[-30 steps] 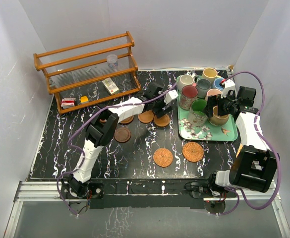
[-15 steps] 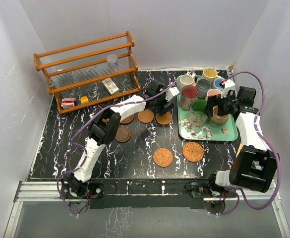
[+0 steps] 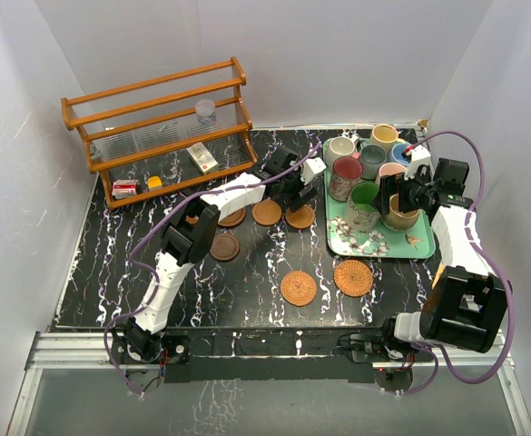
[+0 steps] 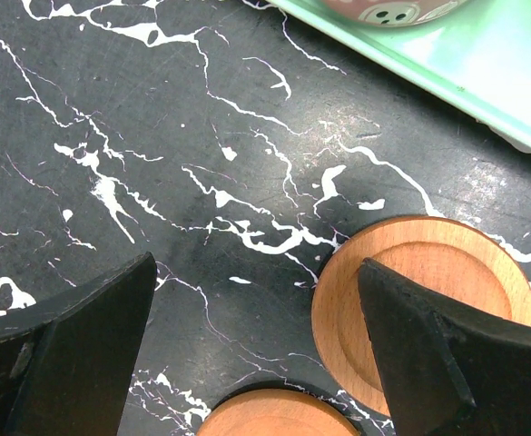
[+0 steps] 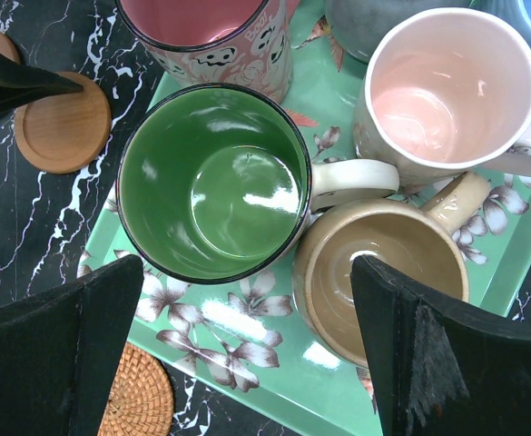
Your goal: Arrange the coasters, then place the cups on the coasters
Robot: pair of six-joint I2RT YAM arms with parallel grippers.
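My left hand point(image 4: 256, 272) hangs spread and empty by a wooden coaster point(image 4: 428, 291) on the counter point(image 3: 247, 282). My right hand point(image 5: 247, 263) is wide apart above the green mug point(image 5: 212, 182). The coasters lie loosely clustered mid-frame, and all cups sit in the tray point(image 3: 374, 247), upper right, none placed.

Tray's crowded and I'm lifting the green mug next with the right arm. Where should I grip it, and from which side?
Probably pinch the green mug by its rim wall opposite the handle, coming straight down, one finger inside. It stands upright and open; that side faces the tray edge with nothing beside it, while the tan mug crowds the handle side.
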